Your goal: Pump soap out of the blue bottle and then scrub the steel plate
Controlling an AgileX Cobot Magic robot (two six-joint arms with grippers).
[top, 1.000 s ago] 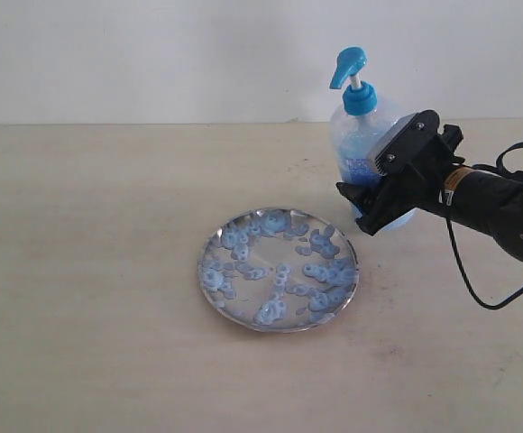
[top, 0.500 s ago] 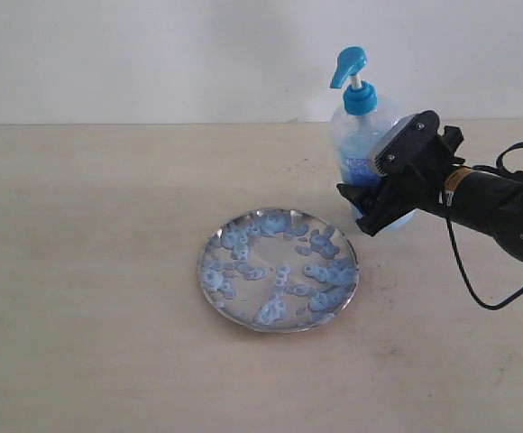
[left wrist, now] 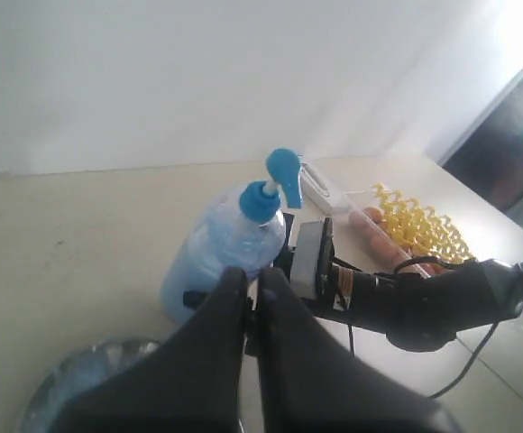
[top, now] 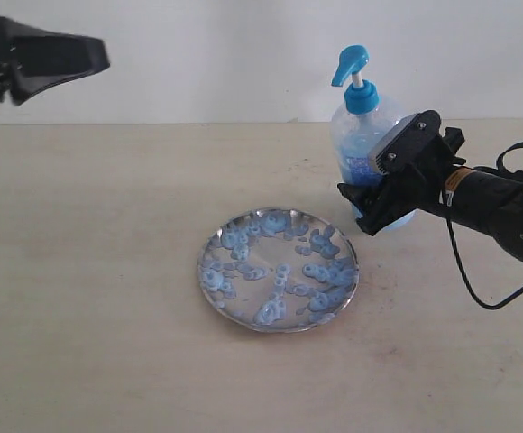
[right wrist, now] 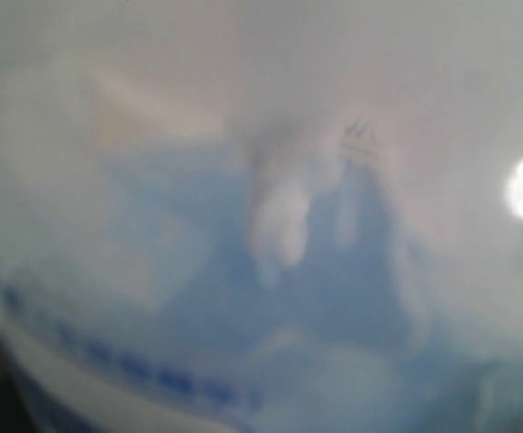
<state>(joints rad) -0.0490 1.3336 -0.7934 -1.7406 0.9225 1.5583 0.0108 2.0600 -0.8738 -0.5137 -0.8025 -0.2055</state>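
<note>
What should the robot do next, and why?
Probably swing the left gripper across to the pump head and press it down. The right gripper grips the bottle by its body, the pump head stands raised, and the left gripper hangs shut, far off to the side.

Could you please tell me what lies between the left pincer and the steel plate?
Nothing: in the exterior view only bare table stretches from the raised left pincer to the steel plate.
</note>
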